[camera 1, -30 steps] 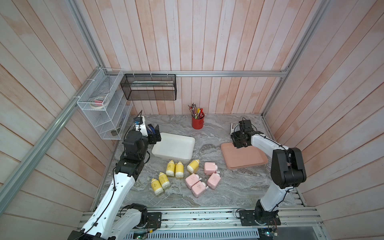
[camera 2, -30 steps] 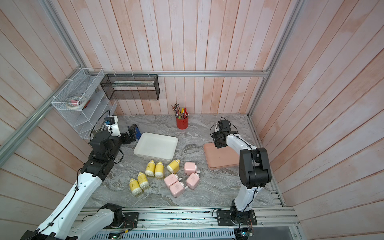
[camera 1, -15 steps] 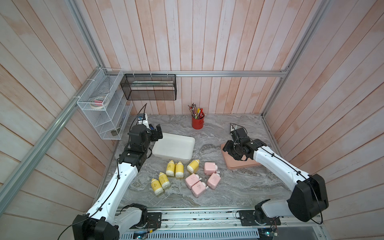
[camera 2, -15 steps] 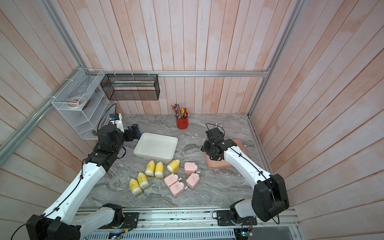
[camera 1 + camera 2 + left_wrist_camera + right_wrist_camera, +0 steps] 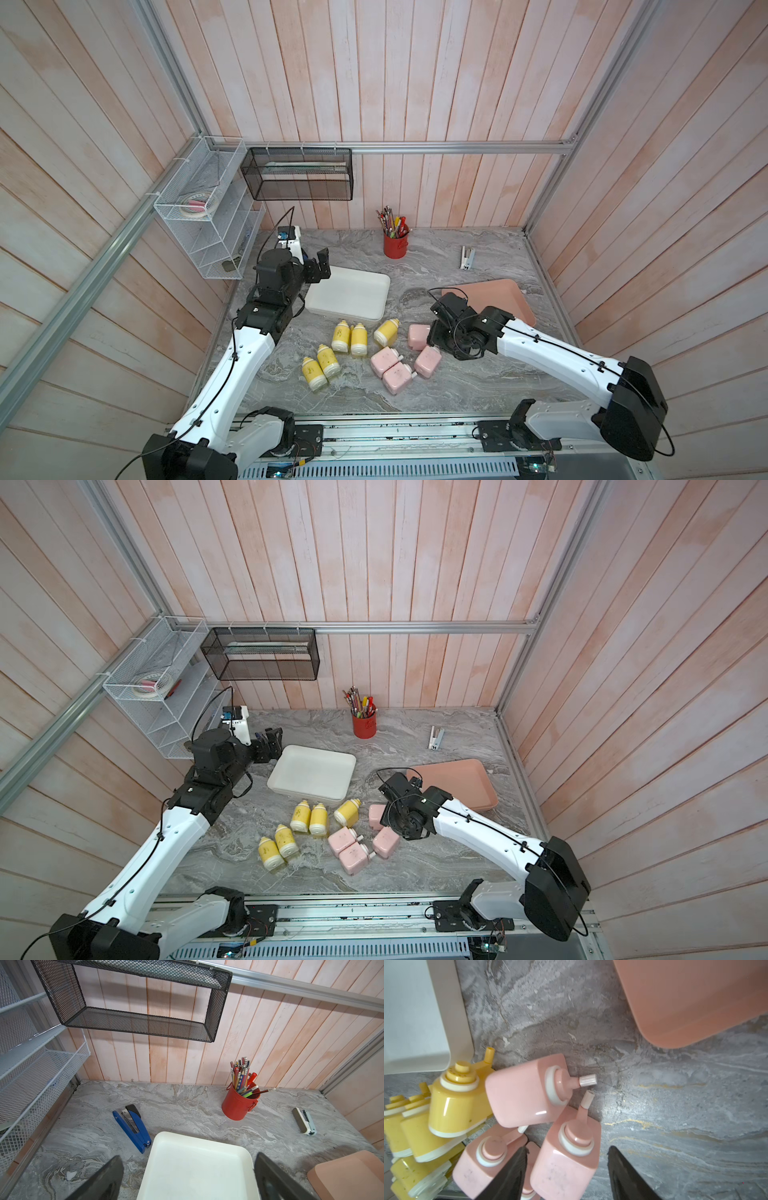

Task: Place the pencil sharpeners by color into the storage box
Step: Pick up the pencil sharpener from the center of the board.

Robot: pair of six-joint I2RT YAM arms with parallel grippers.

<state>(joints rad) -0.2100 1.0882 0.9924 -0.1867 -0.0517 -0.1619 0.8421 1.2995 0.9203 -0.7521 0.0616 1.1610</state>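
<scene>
The fingers (image 5: 510, 1172) of the right gripper (image 5: 568, 1149) were spread, one on each side of a pink sharpener (image 5: 566, 1165) lying on the table (image 5: 675, 1105). Nothing was pinched. One finger was still above the narrow gap on the crowded side of that sharpener. The other stood clear of its open side. This straddle was judged to be a pre-grasp across the body, with the crank (image 5: 586, 1101) left free.

The four pink sharpeners (image 5: 397, 365) were clustered on the table, near the empty pink tray (image 5: 498, 297). That tray was judged to be their destination by colour.

The fingers (image 5: 108, 1176) of the left gripper (image 5: 189, 1156) were spread wide, with nothing between them, above one end of the empty white tray (image 5: 345, 295). The five yellow sharpeners (image 5: 349, 338) lay just beside that tray, which was judged to be theirs. The left arm was judged to be parked away from the cluster so that the right arm's approach was kept clear.

No sharpener was in either tray.
</scene>
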